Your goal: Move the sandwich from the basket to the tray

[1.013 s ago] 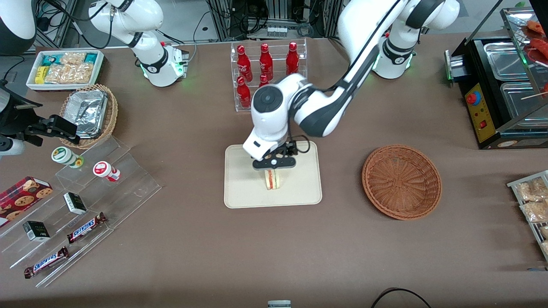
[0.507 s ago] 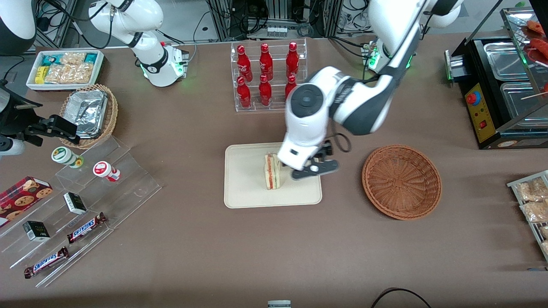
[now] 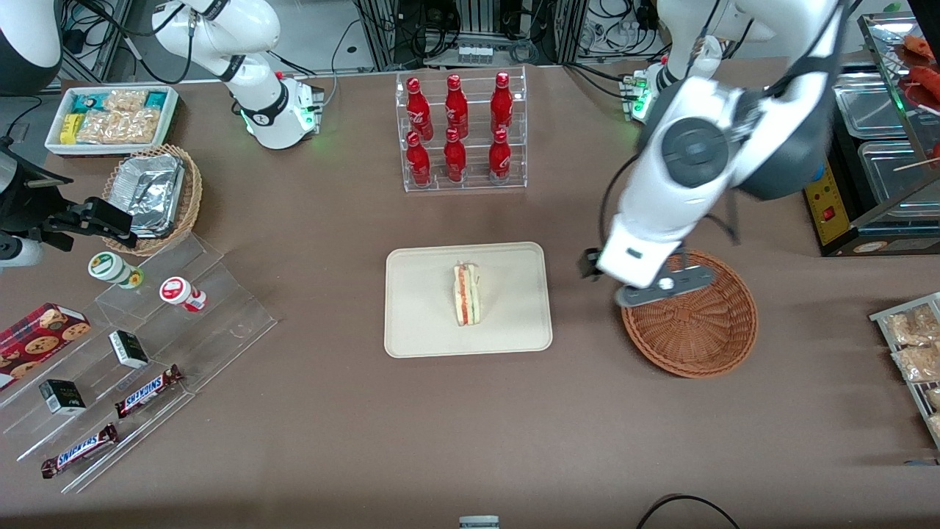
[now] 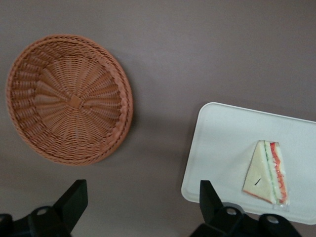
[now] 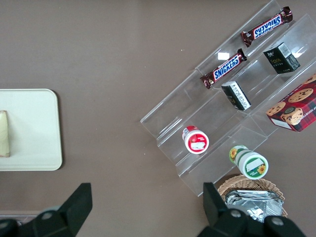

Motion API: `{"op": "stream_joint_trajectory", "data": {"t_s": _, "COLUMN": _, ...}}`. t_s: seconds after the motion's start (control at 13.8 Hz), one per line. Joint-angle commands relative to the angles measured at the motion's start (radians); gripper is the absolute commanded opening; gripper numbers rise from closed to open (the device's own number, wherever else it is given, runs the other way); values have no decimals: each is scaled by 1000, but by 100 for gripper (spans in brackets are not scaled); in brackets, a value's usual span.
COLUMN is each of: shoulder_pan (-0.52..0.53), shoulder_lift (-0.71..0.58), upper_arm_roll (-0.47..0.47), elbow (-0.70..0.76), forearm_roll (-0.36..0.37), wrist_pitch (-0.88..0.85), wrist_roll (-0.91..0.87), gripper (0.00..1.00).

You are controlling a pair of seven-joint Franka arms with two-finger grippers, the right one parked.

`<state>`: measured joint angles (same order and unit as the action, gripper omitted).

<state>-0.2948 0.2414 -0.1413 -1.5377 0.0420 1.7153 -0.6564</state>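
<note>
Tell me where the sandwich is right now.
The sandwich lies on the tray, nearer the camera than the bottle rack. The open end effector hangs above the basket.

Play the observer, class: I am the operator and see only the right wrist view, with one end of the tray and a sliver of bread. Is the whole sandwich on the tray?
Observer: Yes. The sandwich lies wholly on the tray, near its middle and clear of the rim.
Operator: Is anything left in the basket?
Observer: No. The basket is empty in the left wrist view.
Operator: Where is the gripper?
Observer: The gripper hangs above the basket's edge nearest the tray, with its fingers open and holding nothing.
</note>
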Motion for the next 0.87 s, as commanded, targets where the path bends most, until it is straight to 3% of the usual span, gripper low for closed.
{"op": "stream_joint_trajectory", "data": {"t_s": 0.0, "shoulder_pan": 101, "shoulder_lift": -95, "upper_arm_roll": -11, "elbow": -42, "forearm_roll": -53, "wrist_pitch": -83, "wrist_roll": 162, "gripper": 100}}
{"op": "stream_joint_trajectory", "data": {"t_s": 0.58, "shoulder_pan": 359, "shoulder_lift": -223, "upper_arm_roll": -9, "elbow": -59, "forearm_roll": -79, "wrist_pitch": -212, "wrist_roll": 539, "gripper": 100}}
{"op": "stream_joint_trajectory", "data": {"t_s": 0.8, "shoulder_pan": 420, "shoulder_lift": -235, "upper_arm_roll": -8, "elbow": -55, "forearm_roll": -68, "wrist_pitch": -209, "wrist_roll": 596, "gripper": 100}}
